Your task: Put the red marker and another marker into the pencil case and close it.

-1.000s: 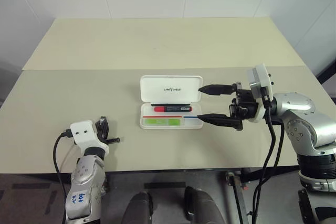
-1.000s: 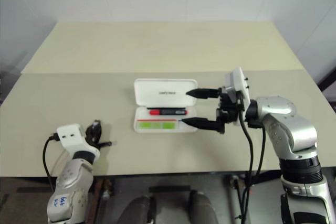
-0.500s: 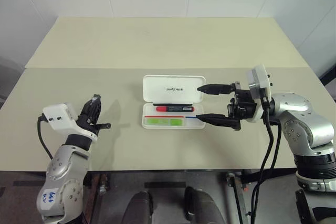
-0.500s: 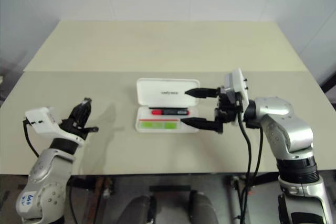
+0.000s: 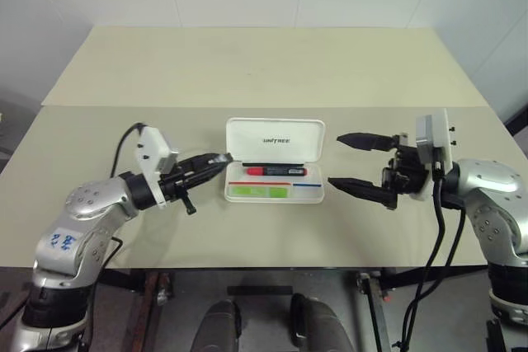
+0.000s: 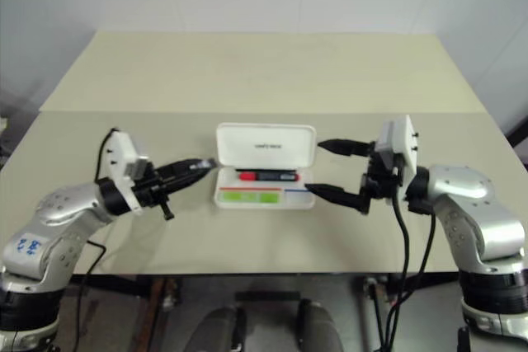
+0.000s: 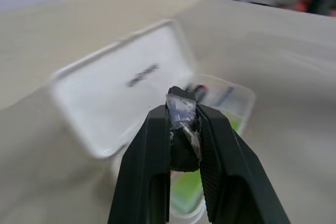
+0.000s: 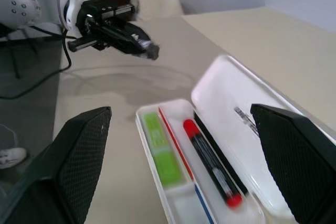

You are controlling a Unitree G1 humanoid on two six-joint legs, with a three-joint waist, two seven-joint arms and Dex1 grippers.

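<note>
Left end effector pinched on a small dark and silvery object, tips just off the pencil case lid's left corner. Right end effector spread wide, empty, beside the right end. Case open mid-surface, red marker and green highlighter lying lengthwise inside.

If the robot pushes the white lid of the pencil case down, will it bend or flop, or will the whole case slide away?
The pencil case looks like hard plastic, so its lid would probably swing on its hinge, not flop. It looks light, lying on a smooth table, so a sideways nudge might slide it. The red marker lies in the tray, so it probably won't roll out.
</note>
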